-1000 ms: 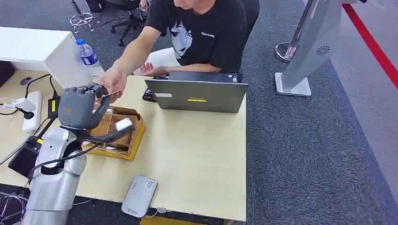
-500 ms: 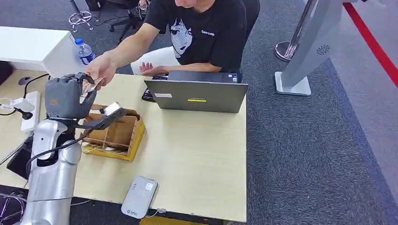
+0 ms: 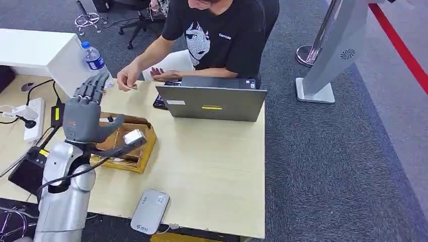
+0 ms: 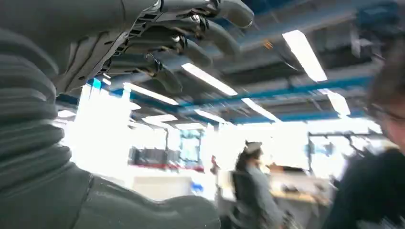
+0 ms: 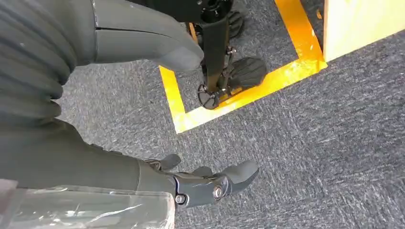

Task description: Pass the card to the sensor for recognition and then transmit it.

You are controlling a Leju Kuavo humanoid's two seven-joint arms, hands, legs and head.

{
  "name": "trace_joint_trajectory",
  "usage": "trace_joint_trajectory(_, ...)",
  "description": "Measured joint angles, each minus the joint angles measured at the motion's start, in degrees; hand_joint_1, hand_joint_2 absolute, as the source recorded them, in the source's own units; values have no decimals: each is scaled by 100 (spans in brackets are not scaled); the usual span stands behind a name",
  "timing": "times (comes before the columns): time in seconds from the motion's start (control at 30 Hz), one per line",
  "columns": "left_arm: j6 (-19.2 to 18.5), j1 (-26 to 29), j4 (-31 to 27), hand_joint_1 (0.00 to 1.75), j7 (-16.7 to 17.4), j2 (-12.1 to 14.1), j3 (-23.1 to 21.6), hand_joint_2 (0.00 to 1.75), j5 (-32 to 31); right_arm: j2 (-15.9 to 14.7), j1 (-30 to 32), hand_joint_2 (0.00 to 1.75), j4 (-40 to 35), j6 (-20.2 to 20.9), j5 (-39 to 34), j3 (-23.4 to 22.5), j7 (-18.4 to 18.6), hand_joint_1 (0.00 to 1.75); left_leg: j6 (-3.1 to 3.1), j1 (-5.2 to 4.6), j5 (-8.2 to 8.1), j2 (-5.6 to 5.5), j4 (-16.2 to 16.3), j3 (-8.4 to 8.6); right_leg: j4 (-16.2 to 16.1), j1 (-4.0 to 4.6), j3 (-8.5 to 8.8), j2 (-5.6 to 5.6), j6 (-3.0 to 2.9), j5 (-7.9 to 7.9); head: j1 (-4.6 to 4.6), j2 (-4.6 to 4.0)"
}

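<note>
Grey left robot hand [image 3: 83,117] spread empty; right robot hand [image 5: 157,143] hangs open.

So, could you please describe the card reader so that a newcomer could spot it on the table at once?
Start from the pale wooden table and follow its near edge, the one farthest from the seated person in the black T-shirt. There lies the card sensor, a flat light-grey rounded-rectangle device, nearer than the open wooden compartment box. Unlike the grey laptop, it is small, flat and partly overhangs the edge.

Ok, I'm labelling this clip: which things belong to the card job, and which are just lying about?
Job: left hand; card in the person's hand; grey sensor.
Lying about: laptop; water bottle; wooden box; power strip.
</note>
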Motion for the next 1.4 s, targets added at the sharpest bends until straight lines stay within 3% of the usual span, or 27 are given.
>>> trace_joint_trajectory(0.1,-288,363,22,0,-72,426,-671,175,399,0,4,175,0,9,0,-114,-15,0,-1,1,-2,13,-1,0,0,0,-5,12,0,0,-2,0)
trace_joint_trajectory(0.23,-345,670,66,0,-85,1013,-1249,175,602,0,21,175,0,17,22,-225,-31,0,-1,3,-2,11,-2,-1,0,1,-9,11,0,-2,-2,0)
trace_joint_trajectory(0.43,-362,755,66,0,-85,1341,-1549,175,679,0,21,175,0,17,22,-276,-31,0,-2,3,-1,7,-2,-2,1,1,-4,6,1,-2,0,0)
trace_joint_trajectory(0.57,-560,770,66,0,-70,1477,-1653,175,735,0,20,175,0,17,22,-287,-31,0,-2,2,0,7,-2,-1,1,1,0,5,0,0,0,0)
trace_joint_trajectory(0.77,-620,1155,39,0,-42,2032,-1798,175,1004,0,33,175,0,17,31,-389,-31,0,-2,3,-1,9,-2,1,1,1,-5,8,1,-4,-2,0)
trace_joint_trajectory(0.93,-550,1260,4,0,61,2185,-1791,175,1058,0,28,175,0,17,103,-466,-31,0,-2,3,-1,1,-4,-3,2,1,-1,1,0,-5,0,0)
trace_joint_trajectory(1.2,-860,1525,-7,0,122,2576,-1452,175,1275,0,31,175,0,61,210,-549,-31,0,-2,3,0,2,-3,0,2,1,-1,2,1,-3,-2,0)
trace_joint_trajectory(1.4,-817,1551,-2,0,205,2581,-1256,175,1102,0,25,175,0,70,238,-569,-31,0,-2,3,0,-1,-3,-1,2,1,0,-2,1,-3,-2,0)
